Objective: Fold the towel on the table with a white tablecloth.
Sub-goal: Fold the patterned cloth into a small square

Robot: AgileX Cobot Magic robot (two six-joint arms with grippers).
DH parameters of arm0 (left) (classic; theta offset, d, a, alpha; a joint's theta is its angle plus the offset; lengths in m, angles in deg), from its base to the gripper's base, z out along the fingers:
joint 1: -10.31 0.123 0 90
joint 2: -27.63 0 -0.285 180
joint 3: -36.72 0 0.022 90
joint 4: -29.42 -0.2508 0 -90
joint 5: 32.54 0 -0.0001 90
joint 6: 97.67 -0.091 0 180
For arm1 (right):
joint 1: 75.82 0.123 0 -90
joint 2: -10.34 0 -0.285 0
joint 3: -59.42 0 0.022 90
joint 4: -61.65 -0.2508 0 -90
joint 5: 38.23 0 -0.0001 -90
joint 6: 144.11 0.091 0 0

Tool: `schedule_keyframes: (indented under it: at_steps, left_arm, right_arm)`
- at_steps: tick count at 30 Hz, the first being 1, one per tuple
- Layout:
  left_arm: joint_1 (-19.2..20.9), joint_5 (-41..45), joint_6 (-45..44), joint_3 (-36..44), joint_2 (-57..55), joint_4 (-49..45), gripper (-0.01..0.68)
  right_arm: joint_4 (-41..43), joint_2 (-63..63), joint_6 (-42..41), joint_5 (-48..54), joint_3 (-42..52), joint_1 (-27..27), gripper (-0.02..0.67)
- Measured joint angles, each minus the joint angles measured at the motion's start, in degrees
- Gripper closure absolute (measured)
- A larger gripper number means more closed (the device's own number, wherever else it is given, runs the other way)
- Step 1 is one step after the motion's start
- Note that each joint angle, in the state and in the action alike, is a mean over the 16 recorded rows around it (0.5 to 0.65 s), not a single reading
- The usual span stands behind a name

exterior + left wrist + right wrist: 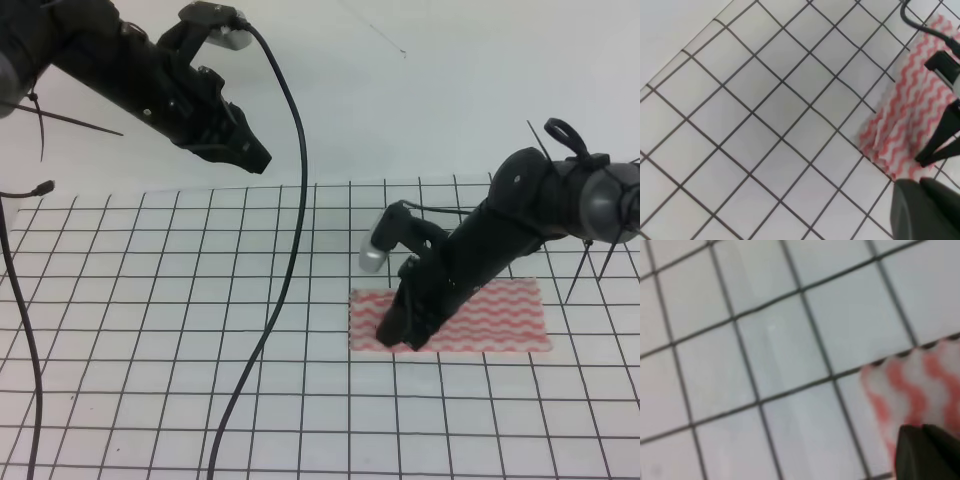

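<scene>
left arm raised at upper left of the exterior high view, left pincer (pixel 248 155) in the air, tips angled down-right; jaw state not readable. right arm reaches in from the right, forearm sloping down-left, right pincer (pixel 395 332) low; jaw gap hidden.

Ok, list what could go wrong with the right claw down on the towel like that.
1. The right claw sits on the towel a little in from its left edge, so it may pinch the gridded tablecloth too and lift both.
2. The towel's left end looks layered in the left wrist view; the claw might catch only one layer, skewing the fold.
3. The black cable trails across the table and could snag a sweeping arm.
</scene>
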Motion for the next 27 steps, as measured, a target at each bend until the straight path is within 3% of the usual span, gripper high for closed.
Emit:
schedule_keyframes:
  at_steps: [6,27]
  left_arm:
    - [0.0,0.0,-0.1,0.0,0.0,0.0,0.673]
    - [0.0,0.0,-0.1,0.3,0.0,0.0,0.673]
  right_arm:
    - [1.4,0.1,-0.1,3.6,0.0,0.0,0.650]
    - [-0.9,0.9,1.5,1.2,-0.2,0.1,0.650]
